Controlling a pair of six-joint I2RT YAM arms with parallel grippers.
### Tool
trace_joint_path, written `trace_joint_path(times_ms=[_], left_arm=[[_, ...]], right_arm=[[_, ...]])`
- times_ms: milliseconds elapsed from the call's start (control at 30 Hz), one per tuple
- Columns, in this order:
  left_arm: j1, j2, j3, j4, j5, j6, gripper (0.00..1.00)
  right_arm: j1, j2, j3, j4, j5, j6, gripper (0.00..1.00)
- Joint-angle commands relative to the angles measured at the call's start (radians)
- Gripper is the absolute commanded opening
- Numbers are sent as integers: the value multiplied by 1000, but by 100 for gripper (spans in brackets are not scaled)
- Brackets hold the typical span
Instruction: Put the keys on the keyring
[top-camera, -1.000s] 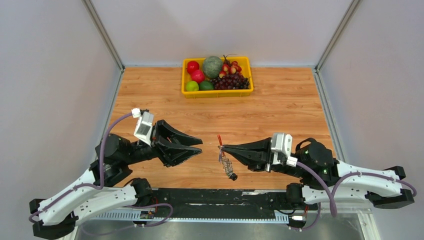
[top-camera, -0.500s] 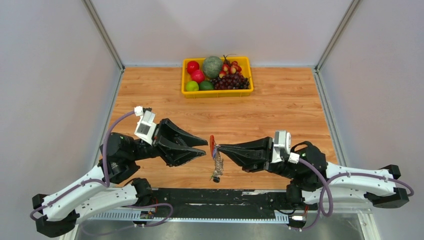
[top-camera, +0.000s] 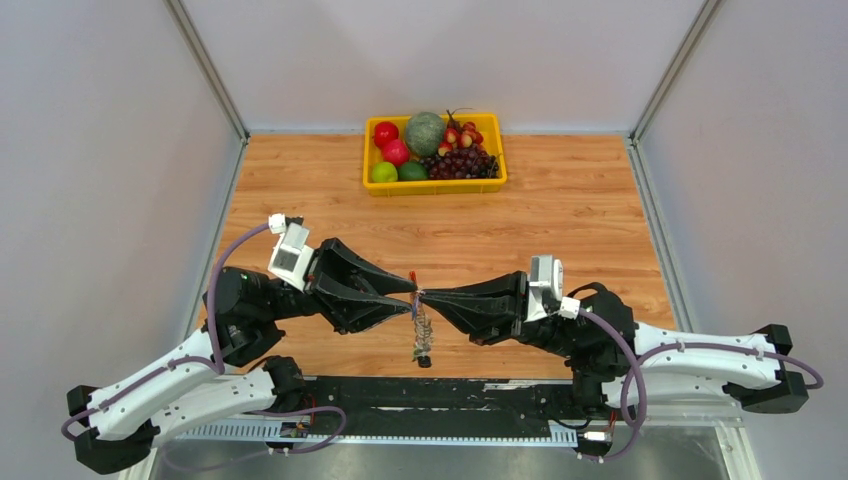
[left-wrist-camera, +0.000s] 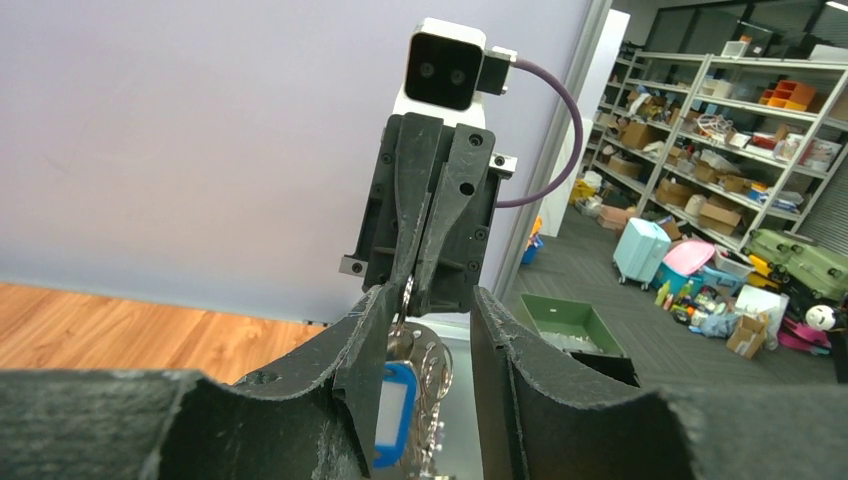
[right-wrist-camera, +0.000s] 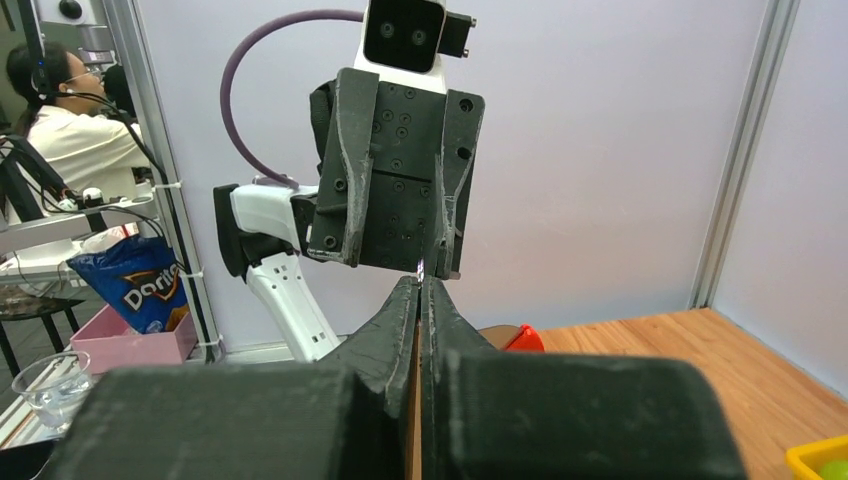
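My right gripper (top-camera: 425, 297) is shut on the keyring (top-camera: 420, 305) and holds it above the table. A bunch of silver keys hangs below it. The red key (top-camera: 412, 277) sticks up beside the fingertips and its head shows in the right wrist view (right-wrist-camera: 522, 339). My left gripper (top-camera: 408, 297) is open, tip to tip with the right one. In the left wrist view the ring (left-wrist-camera: 432, 365) and the blue key (left-wrist-camera: 396, 405) tag hang between my open left gripper's (left-wrist-camera: 432, 300) fingers, close to the left finger (left-wrist-camera: 368, 330). The right gripper (right-wrist-camera: 420, 285) is shut.
A yellow basket (top-camera: 435, 185) of toy fruit stands at the back middle of the wooden table (top-camera: 560, 210). Grey walls close in the left, right and back sides. The arm bases sit at the near edge.
My right gripper has carried the keyring to the left and my left gripper has moved right. The tips now meet, with the ring between the left fingers.
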Motion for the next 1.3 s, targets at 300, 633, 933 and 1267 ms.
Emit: trace_joint_path(times_ms=[300, 633, 933, 1267], left_arm=[[1, -10, -9, 53, 15, -6, 41], [1, -4, -11, 62, 9, -9, 41], [2, 1, -12, 76, 17, -21, 38], [2, 15, -13, 69, 14, -21, 32]], right_arm=[[-2, -7, 29, 143, 4, 41, 0], [-3, 14, 44, 138, -15, 41, 0], [-2, 21, 43, 156, -16, 36, 0], [-3, 20, 39, 176, -25, 32, 0]])
